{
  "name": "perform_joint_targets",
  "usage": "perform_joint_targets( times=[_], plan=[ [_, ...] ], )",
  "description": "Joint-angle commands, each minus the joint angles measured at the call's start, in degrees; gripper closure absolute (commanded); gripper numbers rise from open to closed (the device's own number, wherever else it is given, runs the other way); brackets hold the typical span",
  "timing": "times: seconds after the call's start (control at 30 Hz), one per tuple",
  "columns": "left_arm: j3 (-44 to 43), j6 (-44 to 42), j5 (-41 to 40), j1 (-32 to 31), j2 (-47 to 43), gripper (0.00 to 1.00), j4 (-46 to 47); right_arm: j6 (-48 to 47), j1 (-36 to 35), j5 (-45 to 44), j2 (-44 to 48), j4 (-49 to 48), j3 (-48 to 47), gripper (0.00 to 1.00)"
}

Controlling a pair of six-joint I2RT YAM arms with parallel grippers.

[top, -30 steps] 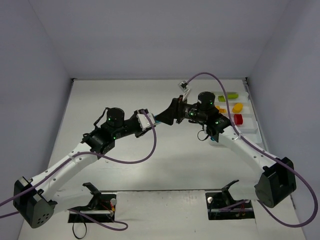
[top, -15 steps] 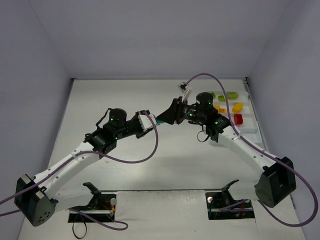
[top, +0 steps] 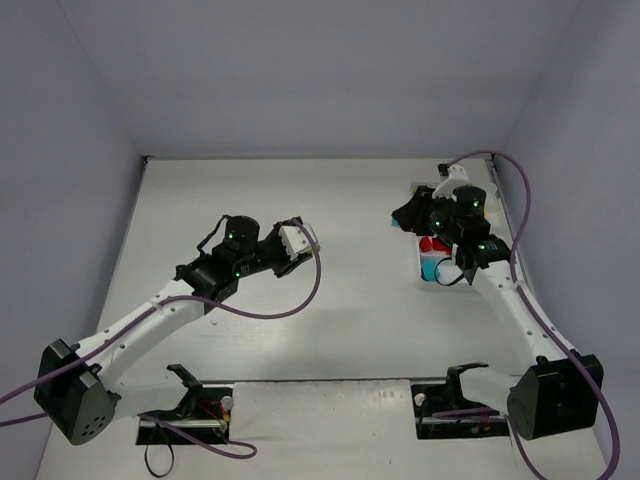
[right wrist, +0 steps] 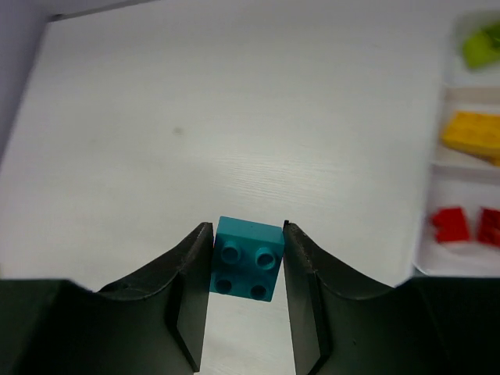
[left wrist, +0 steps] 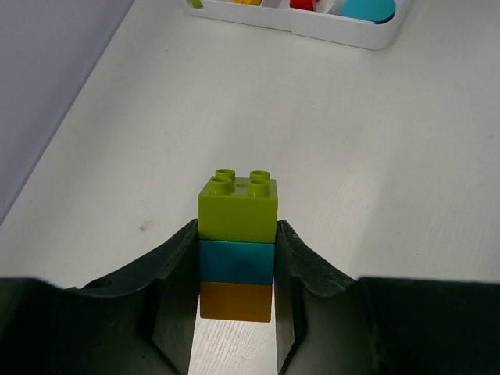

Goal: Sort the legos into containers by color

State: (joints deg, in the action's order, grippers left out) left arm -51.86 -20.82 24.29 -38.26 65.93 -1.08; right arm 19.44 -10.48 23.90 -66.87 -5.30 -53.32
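- left fingers [left wrist: 181, 269] clamped on a three-brick stack [left wrist: 237, 242]: lime on top, cyan in the middle, orange below, over the desk [left wrist: 375, 172].
- right fingers [right wrist: 194, 269] clamped on a single cyan brick [right wrist: 246, 258].
- white tray [right wrist: 457, 173] to that brick's right holds a lime brick [right wrist: 480, 45], a yellow brick [right wrist: 471, 133] and red bricks [right wrist: 453, 224] in separate compartments.

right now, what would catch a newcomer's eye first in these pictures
The left gripper pinches a three-brick stack, lime green over cyan over orange, seen close in its wrist camera. The right gripper holds a single cyan brick, beside the white tray of sorted bricks on the right.
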Motion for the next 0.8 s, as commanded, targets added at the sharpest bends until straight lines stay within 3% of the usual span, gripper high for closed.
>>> perform_joint_targets(
  times=[0.0, 0.27, 0.37, 0.6, 0.77],
  plan=[
    [-4.2, 2.7, -2.7, -0.1, -0.4, 1.0, 2.8, -2.7, 4.8, -15.7, 1.7, 4.9, 4.3, 1.0],
    [-6.2, 3.7, -5.8, -0.1, 1.0, 1.0, -1.0, 3.2, 14.4, -28.1, 2.4, 8.4, 12.5, 1.0],
    [-5.9, 2.7, -6.1, -0.1, 0.2, 1.0, -1.4, 3.8, 17.5, -29.9, 1.0, 8.3, 13.6, 1.0],
    [-4.6, 2.0, -5.0, -0.1, -2.3, 1.0, -0.1, 4.7, 21.8, -27.8, -6.2, 6.8, 12.9, 0.88],
    [-3.9, 1.7, -4.3, -0.2, -2.9, 1.0, 0.2, 4.6, 22.1, -27.1, -7.6, 3.9, 13.2, 0.51]
  ],
)
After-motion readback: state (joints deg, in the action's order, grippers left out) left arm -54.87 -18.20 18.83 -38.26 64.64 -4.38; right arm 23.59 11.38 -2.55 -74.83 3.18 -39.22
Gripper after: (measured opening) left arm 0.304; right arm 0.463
